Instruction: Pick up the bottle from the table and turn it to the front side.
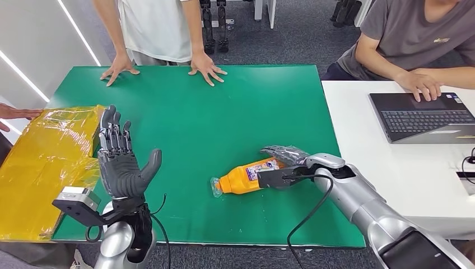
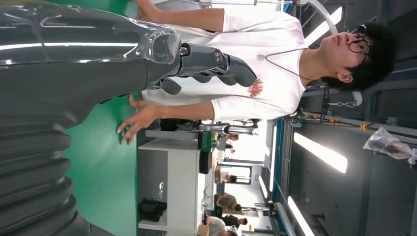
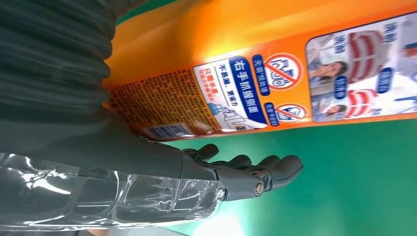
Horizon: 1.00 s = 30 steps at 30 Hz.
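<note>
An orange bottle (image 1: 246,178) lies on its side on the green table (image 1: 224,112), its cap toward my left and its printed label (image 3: 236,88) up. My right hand (image 1: 297,167) is at the bottle's base end, with the fingers (image 1: 283,152) over the far side and the thumb on the near side. In the right wrist view the bottle lies against the palm, while the fingers (image 3: 246,167) reach past it with green table showing between. My left hand (image 1: 120,159) stands raised above the table's front left, fingers spread, holding nothing.
A yellow film-wrapped package (image 1: 45,157) covers the table's left end, and a person's hand (image 1: 17,112) rests on it. Another person leans both hands (image 1: 207,67) on the far edge. To the right, a third person types on a laptop (image 1: 425,115) on a white table.
</note>
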Tool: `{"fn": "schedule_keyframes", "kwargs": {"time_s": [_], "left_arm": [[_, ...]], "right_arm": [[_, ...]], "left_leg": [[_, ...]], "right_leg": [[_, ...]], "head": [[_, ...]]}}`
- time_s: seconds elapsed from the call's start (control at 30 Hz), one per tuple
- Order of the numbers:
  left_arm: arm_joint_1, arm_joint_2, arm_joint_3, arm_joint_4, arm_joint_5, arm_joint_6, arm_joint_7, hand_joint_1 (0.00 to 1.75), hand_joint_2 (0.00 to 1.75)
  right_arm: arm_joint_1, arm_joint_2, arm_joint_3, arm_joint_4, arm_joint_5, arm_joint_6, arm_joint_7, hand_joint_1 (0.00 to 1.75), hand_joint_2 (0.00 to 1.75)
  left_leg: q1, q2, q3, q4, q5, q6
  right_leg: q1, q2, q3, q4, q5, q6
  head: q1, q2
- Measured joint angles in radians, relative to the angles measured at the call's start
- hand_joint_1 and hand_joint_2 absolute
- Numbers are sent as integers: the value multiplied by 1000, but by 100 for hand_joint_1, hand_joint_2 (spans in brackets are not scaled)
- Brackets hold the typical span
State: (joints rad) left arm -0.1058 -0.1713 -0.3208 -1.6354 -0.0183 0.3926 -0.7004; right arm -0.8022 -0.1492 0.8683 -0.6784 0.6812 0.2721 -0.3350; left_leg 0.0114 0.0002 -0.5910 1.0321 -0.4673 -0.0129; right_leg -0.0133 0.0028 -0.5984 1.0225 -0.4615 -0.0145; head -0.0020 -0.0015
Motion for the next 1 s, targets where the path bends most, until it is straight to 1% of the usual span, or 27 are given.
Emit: {"fn": "schedule_keyframes", "kwargs": {"time_s": [0.27,0.33,0.4,0.47,0.6,0.8,0.9,1.0], "left_arm": [[0,3,0,0,7,2,0,0,175],[0,3,0,0,8,2,0,0,175],[0,3,0,0,9,1,0,0,175],[0,3,0,0,9,1,0,0,175],[0,4,0,0,9,0,0,0,175],[3,6,0,1,4,0,0,0,175],[8,6,0,1,0,-1,0,0,175],[12,6,0,1,-5,-1,0,0,175]], "right_arm": [[-43,0,54,48,19,14,24,0,175],[-50,0,64,60,16,12,28,37,175],[-54,1,73,70,12,4,29,119,175],[-56,1,80,79,8,-10,27,166,175],[-56,3,88,90,-2,-44,21,173,175],[-45,4,92,98,-34,-110,21,174,175],[-23,4,81,90,-66,-169,23,175,175],[8,5,55,65,-103,-252,25,175,175]], "left_leg": [[0,0,0,0,0,0],[0,0,0,0,0,0],[0,0,0,0,0,0],[0,0,0,0,0,0],[0,0,0,0,0,0],[0,0,0,0,0,0],[0,0,0,0,0,0],[0,0,0,0,0,0]], "right_leg": [[0,0,0,0,0,0],[0,0,0,0,0,0],[0,0,0,0,0,0],[0,0,0,0,0,0],[0,0,0,0,0,0],[0,0,0,0,0,0],[0,0,0,0,0,0],[0,0,0,0,0,0]], "head": [[0,0],[0,0],[0,0],[0,0],[0,0],[0,0],[0,0],[0,0]]}}
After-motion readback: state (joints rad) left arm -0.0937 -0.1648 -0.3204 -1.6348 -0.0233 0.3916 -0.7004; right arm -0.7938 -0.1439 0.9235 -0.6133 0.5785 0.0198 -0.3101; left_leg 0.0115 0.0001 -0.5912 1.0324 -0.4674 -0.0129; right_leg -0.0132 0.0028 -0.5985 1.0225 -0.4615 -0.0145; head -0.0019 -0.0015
